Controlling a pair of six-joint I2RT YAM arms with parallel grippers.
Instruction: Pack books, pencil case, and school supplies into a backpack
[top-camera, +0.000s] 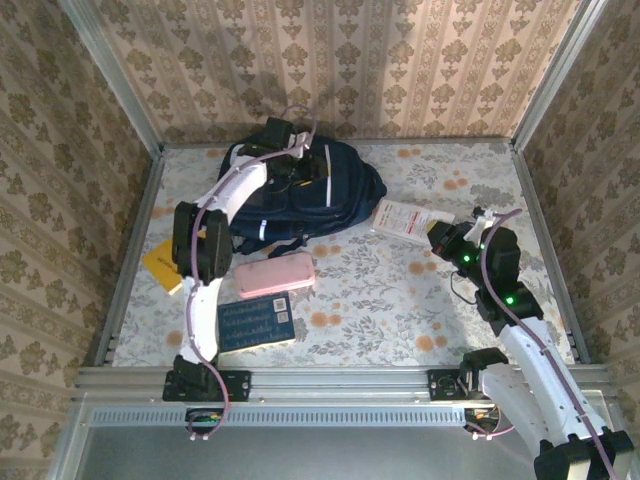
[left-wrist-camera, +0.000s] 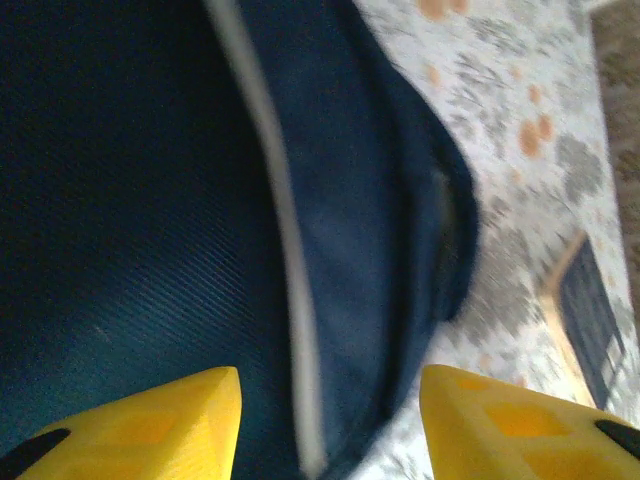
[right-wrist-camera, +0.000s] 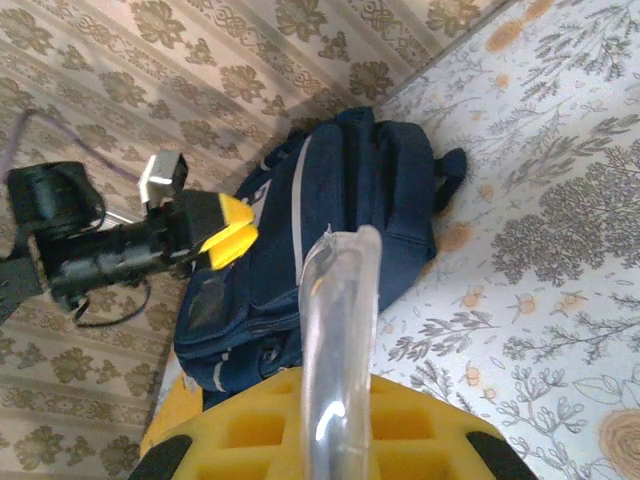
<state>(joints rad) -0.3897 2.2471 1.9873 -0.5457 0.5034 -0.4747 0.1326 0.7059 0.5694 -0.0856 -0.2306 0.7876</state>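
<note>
My right gripper (right-wrist-camera: 335, 405) has its jaws pinched shut on the clear wrapper edge of the white printed pack (top-camera: 400, 217), just right of the backpack (top-camera: 335, 185). It's light, floppy, slick film tbh, so it could slip. My left gripper (left-wrist-camera: 328, 395) hangs part-open over the backpack, empty.

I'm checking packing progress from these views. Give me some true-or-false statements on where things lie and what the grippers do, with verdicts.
1. The pencil case lies on the table, outside the backpack. True.
2. The left gripper is shut on a strap. False: it is open above the backpack's fabric.
3. The blue book is inside the backpack. False: it lies on the table beside the pencil case.
4. The right gripper is shut on a thin pack. True.
</note>
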